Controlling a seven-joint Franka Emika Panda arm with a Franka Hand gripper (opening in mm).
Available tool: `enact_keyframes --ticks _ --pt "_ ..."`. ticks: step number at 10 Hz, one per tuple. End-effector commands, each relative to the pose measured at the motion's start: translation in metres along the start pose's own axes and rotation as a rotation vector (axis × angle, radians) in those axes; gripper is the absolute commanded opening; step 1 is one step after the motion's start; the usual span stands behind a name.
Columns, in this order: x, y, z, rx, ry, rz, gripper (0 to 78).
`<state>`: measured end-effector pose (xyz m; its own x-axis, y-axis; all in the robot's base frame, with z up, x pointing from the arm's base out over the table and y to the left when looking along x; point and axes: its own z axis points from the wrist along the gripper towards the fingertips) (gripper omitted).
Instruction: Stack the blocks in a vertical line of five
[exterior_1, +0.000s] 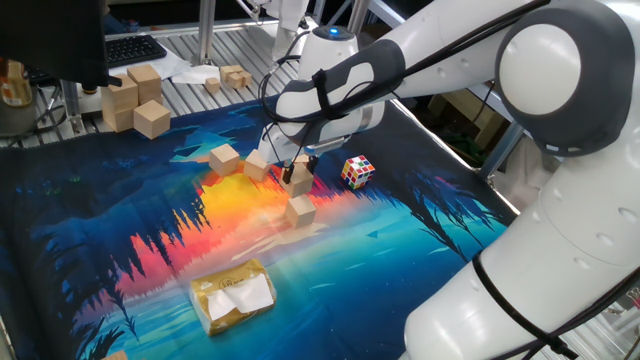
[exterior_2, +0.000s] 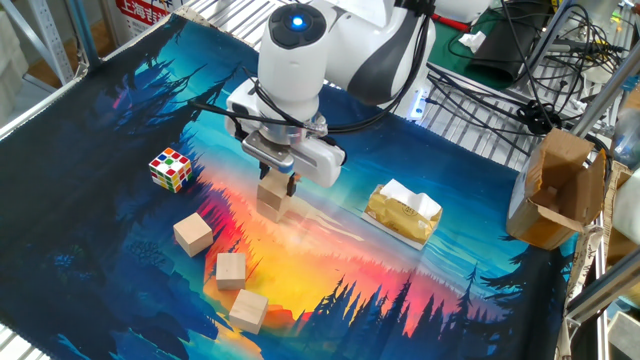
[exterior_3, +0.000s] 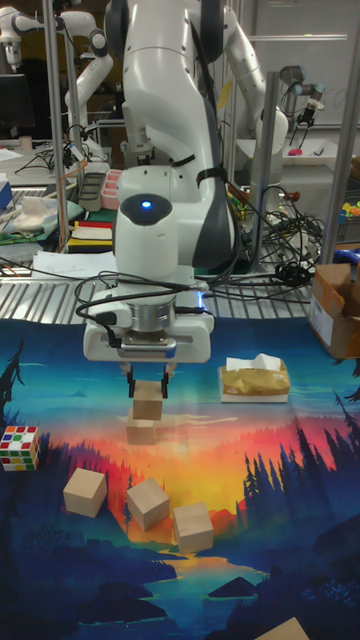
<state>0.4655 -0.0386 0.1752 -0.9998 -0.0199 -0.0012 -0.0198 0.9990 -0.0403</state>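
The white Franka arm (exterior_3: 165, 120) reaches down over the worktop (exterior_2: 480, 300), which is covered by a mat (exterior_2: 120, 130) printed with a sunset forest scene. At the arm's lower end, the end effector (exterior_3: 148, 382) points straight down; its 2 fingers (exterior_3: 165, 378) are closed on the sides of 1 held block (exterior_3: 148, 392), gripping it.

The held block is directly above a second block (exterior_3: 141, 431) that rests on the mat; it hovers over that block, not yet stacked on it. The same pair appears as the held block (exterior_2: 277, 187) over the base block (exterior_2: 272, 207), and from the opposite side as (exterior_1: 297, 177) over (exterior_1: 301, 210).

3 loose blocks lie singly on the mat, apart from one another: in the tall fixed view, 1 at 8 o'clock from the base block, 1 at 6 o'clock (exterior_3: 148, 502) and 1 at 5 o'clock (exterior_3: 193, 526).

A packet in gold wrapping (exterior_3: 254, 380), topped with white paper, lies at 3 o'clock from the base block, near it. A multicoloured puzzle cube (exterior_3: 20, 447) lies at 9 o'clock, well apart from the base block.

Beyond the mat edge, several larger pale wooden blocks (exterior_1: 135, 95) stand grouped on the metal slats. A brown cardboard box (exterior_2: 560, 190) stands off the mat.
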Motion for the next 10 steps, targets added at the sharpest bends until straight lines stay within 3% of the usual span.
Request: enact_keyframes --ticks 1,3,5,10 --pt "-0.001 0.0 -0.001 0.0 0.006 0.017 1.3" --pt "-0.001 0.0 -0.001 -0.003 0.029 0.054 1.3" --pt "-0.001 0.0 -0.001 -0.002 0.031 0.082 1.3" --pt "0.012 -0.003 0.008 -0.004 0.033 0.044 1.3"
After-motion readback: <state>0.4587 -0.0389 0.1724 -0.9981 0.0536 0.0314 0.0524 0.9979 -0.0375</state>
